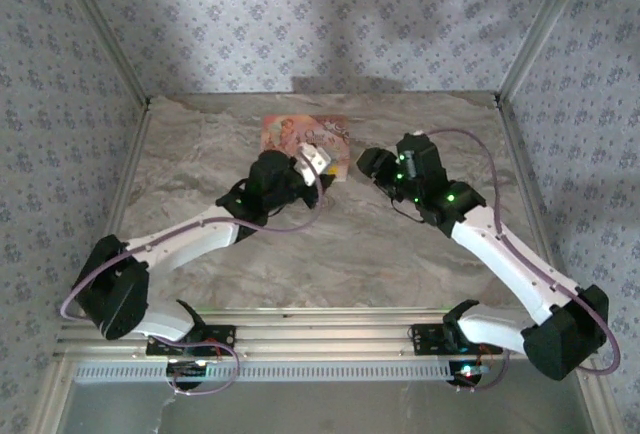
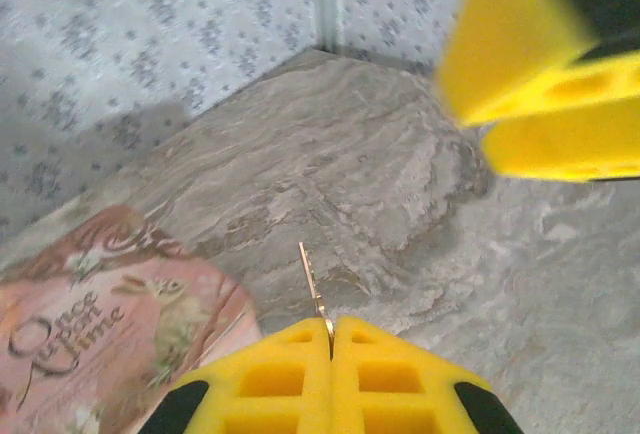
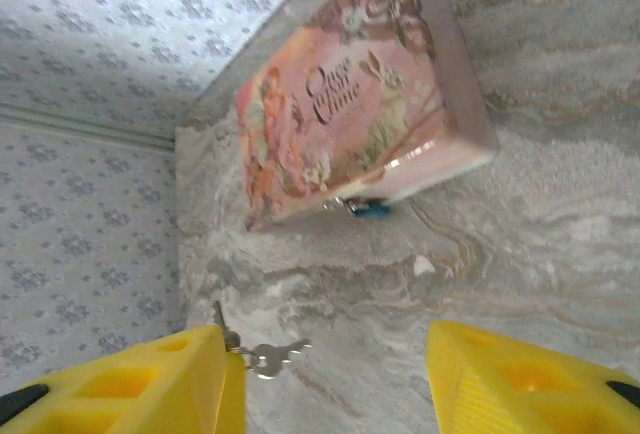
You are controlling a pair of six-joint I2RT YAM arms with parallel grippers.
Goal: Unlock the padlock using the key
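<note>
left gripper (image 2: 332, 332): clenching the key (image 2: 312, 279) by its very end; the blade is poking out at 12 o'clock of the tips, over the table (image 2: 420, 204).
risk, grip: the hold is looking thin, so the blade may be pivoting or slipping out once it is pressing on the lock.
risk, aim: no keyhole is showing, so the tip may be missing the slot and shoving the lock aside.
pink box (image 3: 360, 104): lying flat and shut; contents are not showing.
padlock (image 3: 373, 210): sitting at 6 o'clock of the box edge, touching it; cannot tell if it is clasped to the box.
risk, lock: nothing is bracing it, so it may be turning with the key.
right gripper (image 3: 325, 339): standing released, gripping nothing that I can see; small silver keys (image 3: 265, 356) are showing just beside one finger, and I cannot tell whether they are hanging or lying.
</note>
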